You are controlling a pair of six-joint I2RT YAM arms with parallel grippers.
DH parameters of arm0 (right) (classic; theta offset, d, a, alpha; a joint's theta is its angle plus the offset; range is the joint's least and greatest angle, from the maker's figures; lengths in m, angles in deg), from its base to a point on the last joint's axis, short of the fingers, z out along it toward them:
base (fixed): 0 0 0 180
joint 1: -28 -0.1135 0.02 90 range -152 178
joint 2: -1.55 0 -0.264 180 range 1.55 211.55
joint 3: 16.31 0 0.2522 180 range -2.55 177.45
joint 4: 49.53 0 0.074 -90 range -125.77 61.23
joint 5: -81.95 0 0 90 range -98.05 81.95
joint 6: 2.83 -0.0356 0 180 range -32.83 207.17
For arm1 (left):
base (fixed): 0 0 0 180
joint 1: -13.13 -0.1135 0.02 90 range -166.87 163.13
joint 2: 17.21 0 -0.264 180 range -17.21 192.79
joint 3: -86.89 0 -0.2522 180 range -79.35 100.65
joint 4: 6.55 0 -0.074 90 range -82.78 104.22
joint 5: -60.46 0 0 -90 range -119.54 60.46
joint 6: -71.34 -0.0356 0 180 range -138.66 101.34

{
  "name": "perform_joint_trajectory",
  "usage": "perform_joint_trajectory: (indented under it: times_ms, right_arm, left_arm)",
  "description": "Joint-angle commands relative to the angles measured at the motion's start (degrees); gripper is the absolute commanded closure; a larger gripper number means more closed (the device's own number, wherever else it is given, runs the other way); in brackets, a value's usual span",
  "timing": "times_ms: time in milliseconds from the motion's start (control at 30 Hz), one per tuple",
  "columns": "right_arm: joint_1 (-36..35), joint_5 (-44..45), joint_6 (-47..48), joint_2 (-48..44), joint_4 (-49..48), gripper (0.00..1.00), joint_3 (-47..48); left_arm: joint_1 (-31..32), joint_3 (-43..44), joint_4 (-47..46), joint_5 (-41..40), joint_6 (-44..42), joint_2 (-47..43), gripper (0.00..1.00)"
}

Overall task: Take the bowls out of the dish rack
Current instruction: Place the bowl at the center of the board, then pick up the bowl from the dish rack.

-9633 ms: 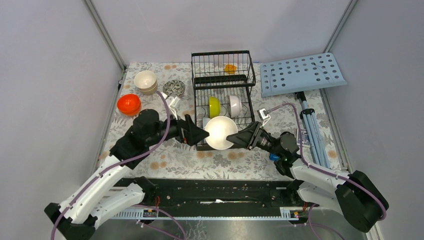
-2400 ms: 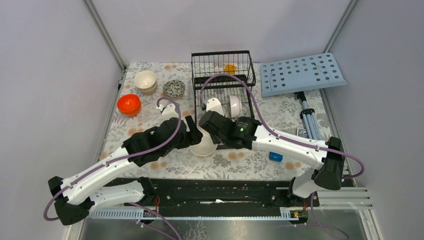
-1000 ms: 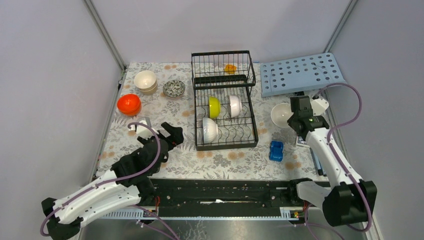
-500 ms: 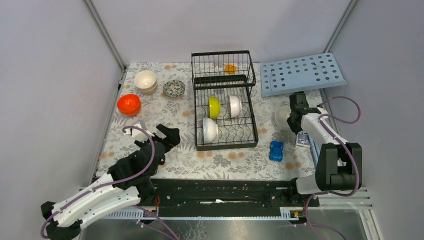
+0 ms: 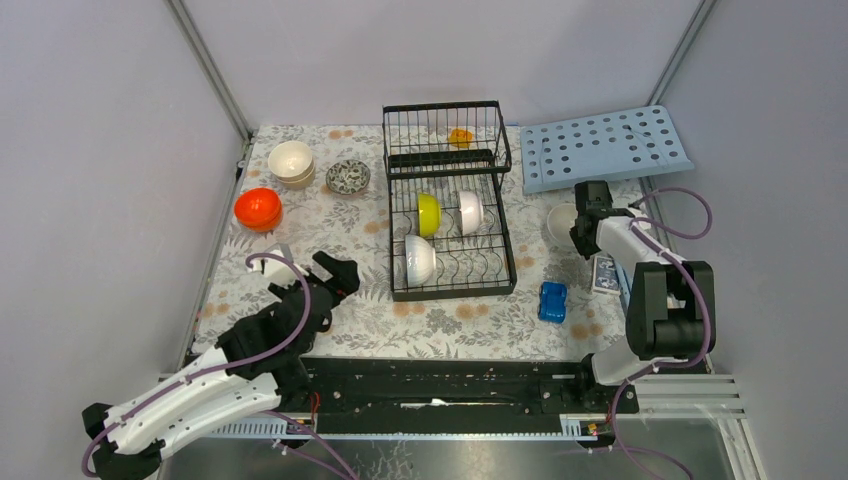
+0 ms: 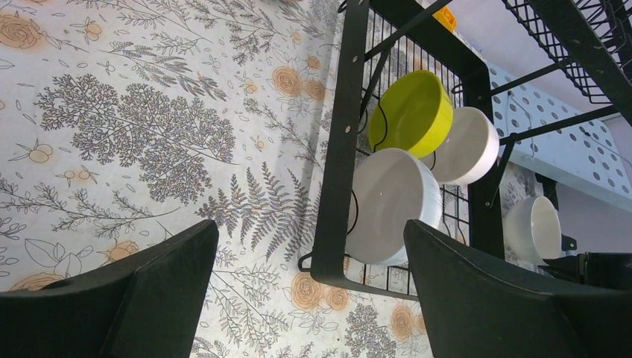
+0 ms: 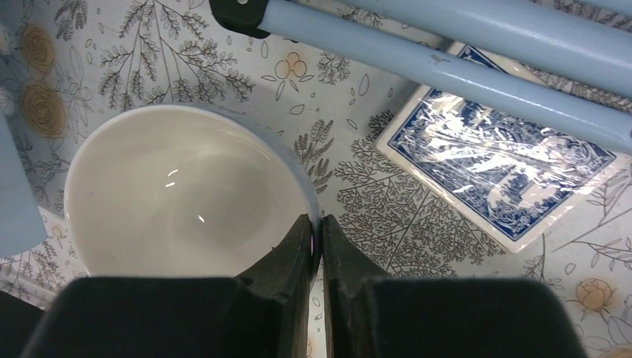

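White bowl (image 7: 186, 194) is sitting on the tabletop (image 5: 330, 215) right of the dish rack (image 5: 452, 292); we are pinching its rim between our right fingers (image 7: 294, 253), while our left fingers (image 6: 164, 276) are gaping wide, empty.

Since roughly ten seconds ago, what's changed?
Right gripper carried the white bowl from in front of the dish rack to its right, rim now pinched. Left gripper let go, pulled back left, open. Three racked bowls and the left-side bowls stayed put.

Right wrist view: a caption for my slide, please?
Right pincer pinches the rim of a white bowl, beside a blue patterned pack.
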Motion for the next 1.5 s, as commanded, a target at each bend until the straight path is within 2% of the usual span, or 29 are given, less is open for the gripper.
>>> perform_joint_trajectory:
  times_ms: [0,300,500,700,800,967,1133,1467]
  right_arm:
    - [0.27,-1.17,1.40,1.02,-4.75,1.00,2.11]
    - [0.05,-2.10,5.44,2.48,-4.15,1.00,3.15]
    - [0.01,-3.25,7.45,2.61,-4.25,0.75,3.76]
    - [0.01,-5.33,7.36,2.12,-4.96,0.67,3.35]
    - [0.02,-5.94,7.79,1.02,-4.96,0.56,3.33]
    - [0.01,-8.51,9.37,-2.43,-5.46,0.20,3.07]
    - [-0.15,-11.40,10.77,-7.99,-4.30,0.03,3.51]
    - [-5.00,-20.61,19.68,-28.74,-3.84,0.00,2.63]
  left_arm:
    - [0.10,0.21,-1.18,0.03,-0.92,0.58,0.01]
    - [0.05,1.03,-1.39,1.35,-1.89,4.86,0.01]
    - [0.09,1.11,-1.41,1.36,-1.85,5.23,0.01]
    - [0.05,0.82,-2.47,2.14,-2.86,4.82,0.01]
    - [0.06,0.55,-2.95,2.51,-3.24,4.54,0.01]
    - [0.11,0.90,-4.30,4.28,-5.71,4.18,0.01]
    - [0.08,1.39,-4.39,5.13,-7.00,3.94,0.01]
    - [0.04,3.00,-6.32,9.95,-12.00,4.76,0.01]
